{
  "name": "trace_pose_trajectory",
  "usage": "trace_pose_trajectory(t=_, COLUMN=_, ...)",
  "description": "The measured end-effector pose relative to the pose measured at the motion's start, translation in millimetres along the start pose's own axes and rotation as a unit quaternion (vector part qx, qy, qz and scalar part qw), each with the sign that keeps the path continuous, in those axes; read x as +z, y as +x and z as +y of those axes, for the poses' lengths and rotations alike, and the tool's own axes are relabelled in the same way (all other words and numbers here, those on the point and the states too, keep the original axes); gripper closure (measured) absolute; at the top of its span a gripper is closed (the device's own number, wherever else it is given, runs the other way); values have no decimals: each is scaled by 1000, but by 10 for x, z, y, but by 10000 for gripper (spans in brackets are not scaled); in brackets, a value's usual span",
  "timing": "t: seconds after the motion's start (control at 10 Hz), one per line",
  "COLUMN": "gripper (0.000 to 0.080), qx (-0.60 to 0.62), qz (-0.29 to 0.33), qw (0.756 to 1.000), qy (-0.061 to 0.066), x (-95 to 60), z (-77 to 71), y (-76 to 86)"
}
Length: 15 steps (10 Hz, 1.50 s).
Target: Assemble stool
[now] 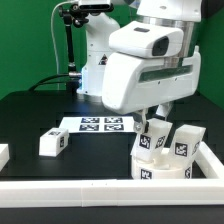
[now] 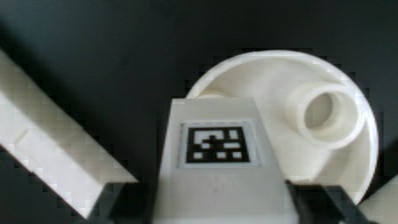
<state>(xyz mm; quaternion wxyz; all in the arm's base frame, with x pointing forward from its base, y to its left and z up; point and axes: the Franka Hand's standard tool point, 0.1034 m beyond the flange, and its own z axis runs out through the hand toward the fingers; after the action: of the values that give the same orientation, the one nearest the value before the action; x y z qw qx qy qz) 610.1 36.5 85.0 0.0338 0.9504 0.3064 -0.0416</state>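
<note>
My gripper (image 2: 217,205) is pinching a leg (image 2: 217,140) just above the seat (image 2: 267,75). I'm worrying it could tilt and miss the socket hole (image 2: 331,110), or jam in it. A second leg (image 1: 186,140) on the seat is crowding me, the border rail (image 2: 45,140) is sitting close, and a spare leg (image 1: 52,143) is lying well apart.

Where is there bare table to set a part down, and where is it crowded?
Free: the black table bordered by the loose leg, marker board, front rail and seat. Crowded: the seat's corner, where the gripper holds a held leg over it.
</note>
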Motion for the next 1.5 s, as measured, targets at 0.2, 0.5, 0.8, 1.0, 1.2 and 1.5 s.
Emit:
trace_pose_trajectory(t=0.2, gripper=461, qx=109, qz=8, qw=994, qy=24, x=10, z=10, y=-19)
trace_pose_trajectory(t=0.5, gripper=459, qx=224, qz=3, qw=974, qy=39, x=1, z=-27, y=11)
trace_pose_trajectory(t=0.8, gripper=459, qx=293, qz=1, qw=955, qy=40, x=2, z=-32, y=13)
trace_pose_trajectory(t=1.0, gripper=459, qx=374, qz=0, qw=927, qy=40, x=0, z=-47, y=30)
trace_pose_trajectory(t=1.2, gripper=459, qx=448, qz=9, qw=893, qy=39, x=11, z=-55, y=55)
trace_pose_trajectory(t=1.5, gripper=459, qx=526, qz=23, qw=849, qy=42, x=9, z=-61, y=82)
